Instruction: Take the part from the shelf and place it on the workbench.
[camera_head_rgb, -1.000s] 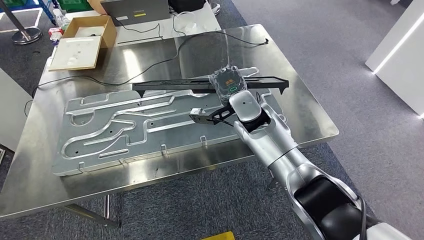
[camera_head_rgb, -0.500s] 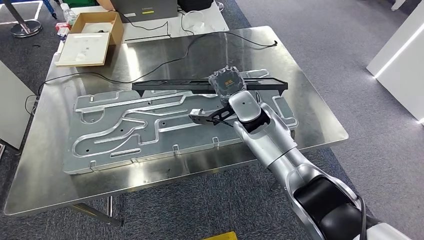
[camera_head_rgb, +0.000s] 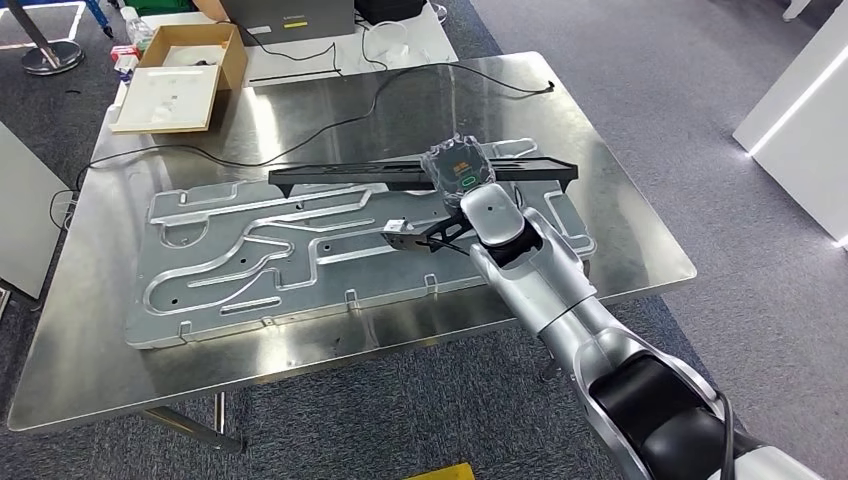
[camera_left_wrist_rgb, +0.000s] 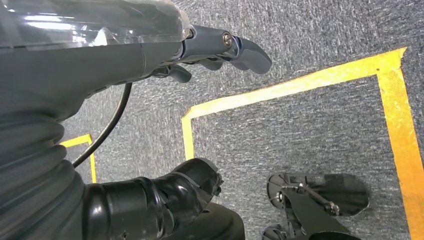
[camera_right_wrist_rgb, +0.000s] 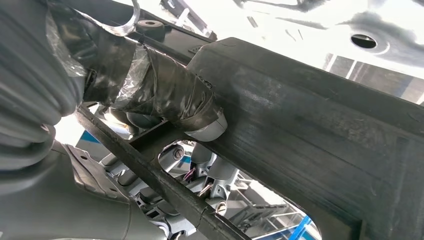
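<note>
Barely shifted, the long black part (camera_head_rgb: 400, 171) edges slightly right over the grooved aluminium plate (camera_head_rgb: 300, 250) on the steel surface (camera_head_rgb: 620, 200). Right hand (camera_head_rgb: 458, 165) grips it mid-length; wrist view shows a taped thumb (camera_right_wrist_rgb: 165, 95) pressing matte ribbed plastic. Left hand (camera_left_wrist_rgb: 200, 47) hangs over carpet, fingers loosely apart, holding nothing.

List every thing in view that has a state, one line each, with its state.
Long black part: held by the right hand, level over the machined plate; contact with the plate cannot be told.
Right hand: grips the part.
Left hand: holds nothing, hangs over the carpet.
Machined aluminium plate: flat on the steel workbench.
Cardboard box: open.
Black cable: loose across the workbench.
</note>
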